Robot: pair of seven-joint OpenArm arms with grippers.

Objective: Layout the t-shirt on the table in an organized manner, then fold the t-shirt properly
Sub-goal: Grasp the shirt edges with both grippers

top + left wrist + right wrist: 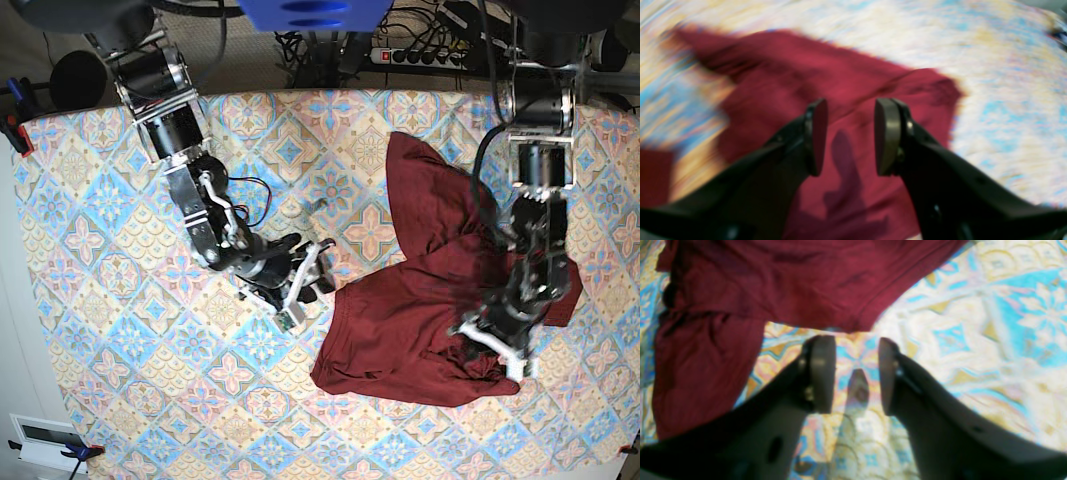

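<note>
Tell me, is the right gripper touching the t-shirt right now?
Apart. In the right wrist view the right gripper stands open over bare table, with patterned cloth showing between its pads and the t-shirt's hem.

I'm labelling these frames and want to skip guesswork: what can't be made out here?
- Left wrist view: motion blur smears the t-shirt and the table pattern; seams unreadable.
- Base view: the left gripper and its arm cover part of the shirt.
- Right wrist view: the top edge cuts the shirt off; the right gripper hides cloth below.
</note>
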